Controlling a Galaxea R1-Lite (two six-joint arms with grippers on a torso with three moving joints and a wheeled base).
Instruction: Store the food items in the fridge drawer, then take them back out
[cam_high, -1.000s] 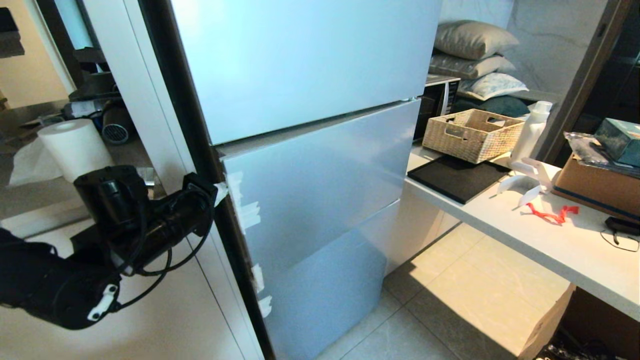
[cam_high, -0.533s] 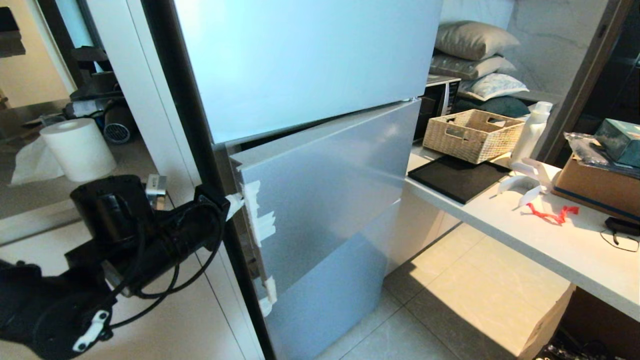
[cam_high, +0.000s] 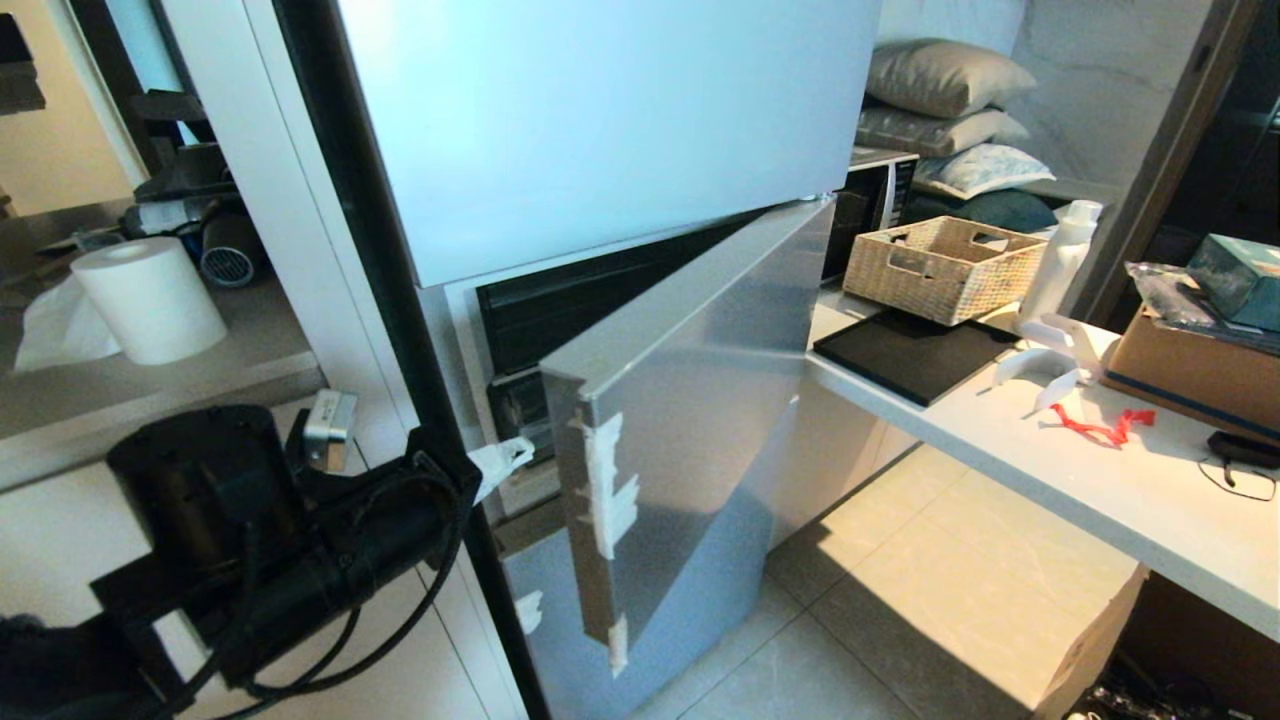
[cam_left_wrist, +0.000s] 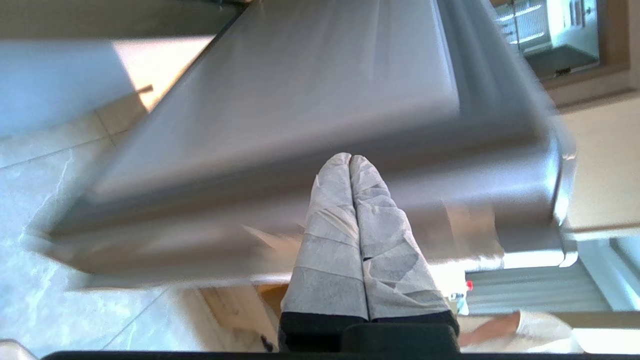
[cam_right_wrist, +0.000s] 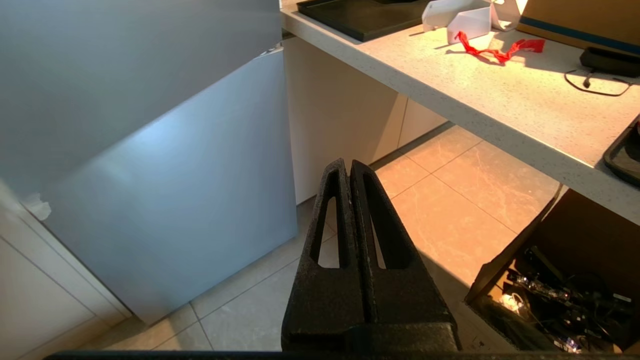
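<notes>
Swinging out from the cabinet, the middle fridge door (cam_high: 690, 420) stood well ajar where a second before it had been flush and half a second before only cracked. Nearest the camera, the left claw (cam_high: 505, 462), its taped fingers (cam_left_wrist: 350, 225) pressed together on nothing, sat just beside the door's taped free edge (cam_high: 605, 490). The right claw (cam_right_wrist: 350, 185) hung clenched and empty over the floor tiles (cam_right_wrist: 450, 200). Behind the door, dark drawer fronts showed, but no food item was visible. Farther off, a red ribbon scrap (cam_high: 1100, 428) lay on the bench (cam_high: 1100, 500). Access was likely the step in hand; storing had not begun.
</notes>
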